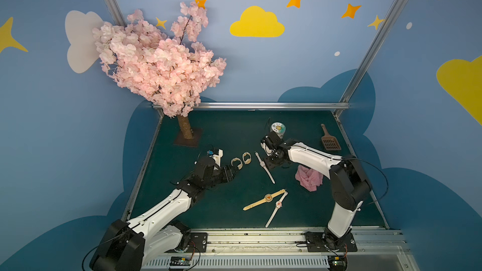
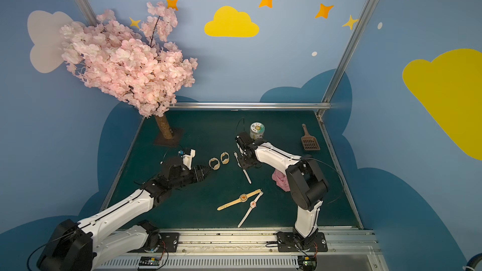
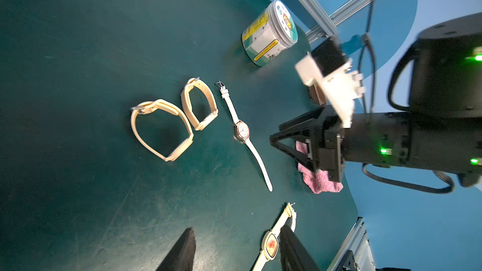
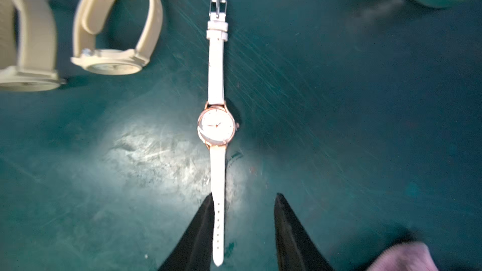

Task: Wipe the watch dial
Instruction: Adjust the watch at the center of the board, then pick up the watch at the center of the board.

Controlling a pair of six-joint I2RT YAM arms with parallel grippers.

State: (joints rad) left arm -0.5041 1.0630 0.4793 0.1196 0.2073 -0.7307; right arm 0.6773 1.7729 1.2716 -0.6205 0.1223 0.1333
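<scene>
- The table mat point(image 1: 221, 131) was dark teal, marked with pale scuffs and fine scratches
- The white-strapped watch point(image 4: 217, 74) had a white dial in a rose-gold case, and a silver buckle
- The cloth point(image 1: 309, 178) was pink
- The larger looped watch point(image 3: 180, 148) and the smaller looped watch point(image 3: 207, 121) were both beige
- The tan-strapped watch point(image 1: 268, 198) carried an orange-red picture on its dial
- The cream-strapped watch point(image 1: 278, 204) showed a red mark on a pale dial
- The jar point(image 3: 270, 35) wore a teal, white and yellow label, with a cartoon print on its lid
- The scoop point(image 1: 330, 139) was brown
- The tree point(image 1: 156, 66) had pale pink blossom and a brown trunk
- The wall point(image 1: 313, 61) was blue, painted with yellow and white clouds, orange and yellow stars and white dots
</scene>
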